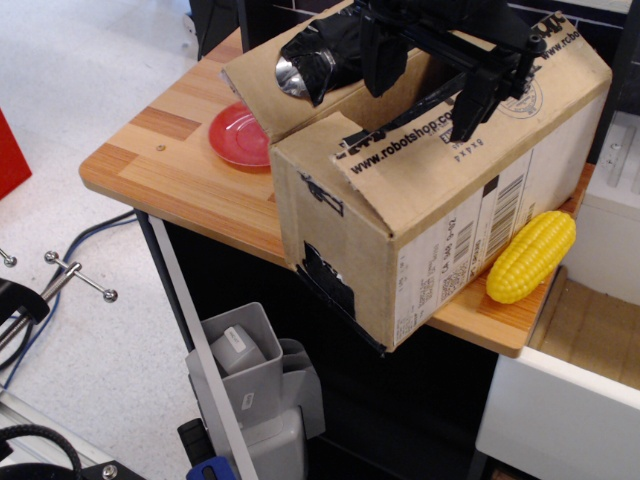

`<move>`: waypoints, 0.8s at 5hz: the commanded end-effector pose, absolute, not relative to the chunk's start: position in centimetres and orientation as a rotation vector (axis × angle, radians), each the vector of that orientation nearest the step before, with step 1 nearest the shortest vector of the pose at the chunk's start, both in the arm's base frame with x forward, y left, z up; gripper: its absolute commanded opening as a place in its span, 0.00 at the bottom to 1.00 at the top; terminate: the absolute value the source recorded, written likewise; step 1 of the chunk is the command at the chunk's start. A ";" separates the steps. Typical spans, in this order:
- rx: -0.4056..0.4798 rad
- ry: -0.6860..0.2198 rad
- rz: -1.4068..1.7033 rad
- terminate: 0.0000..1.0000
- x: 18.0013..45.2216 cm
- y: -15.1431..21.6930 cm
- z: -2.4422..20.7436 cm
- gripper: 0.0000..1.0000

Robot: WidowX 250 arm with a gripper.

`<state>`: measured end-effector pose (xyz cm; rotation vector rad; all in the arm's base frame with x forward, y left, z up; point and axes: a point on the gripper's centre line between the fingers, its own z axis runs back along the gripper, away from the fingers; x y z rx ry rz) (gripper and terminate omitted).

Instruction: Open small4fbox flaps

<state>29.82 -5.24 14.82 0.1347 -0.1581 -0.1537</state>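
The small4fbox [440, 230] is a brown cardboard box with robotshop.com print and a white barcode label. It stands on the wooden table [170, 165], and its near corner overhangs the front edge. The left flap [300, 85] stands raised, with crumpled shiny black tape on it. The near flap [400, 150] with lettering lies low across the top. The far right flap [565, 50] is partly hidden. My black gripper [430, 88] hangs over the top opening. It is open, with one finger by the raised left flap and the other near the right side.
A red plate [240, 135] lies on the table behind the box's left side. A yellow corn cob [532, 256] lies at the table's right front edge next to the box. A white cabinet [590, 380] stands to the right. A grey device [250, 380] sits under the table.
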 end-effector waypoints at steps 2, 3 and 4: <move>0.077 -0.146 -0.166 0.00 30.0 -4.7 14.8 1.00; 0.006 -0.137 -0.168 0.00 29.8 -4.6 14.6 1.00; -0.059 -0.138 -0.172 0.00 29.6 -4.4 14.3 1.00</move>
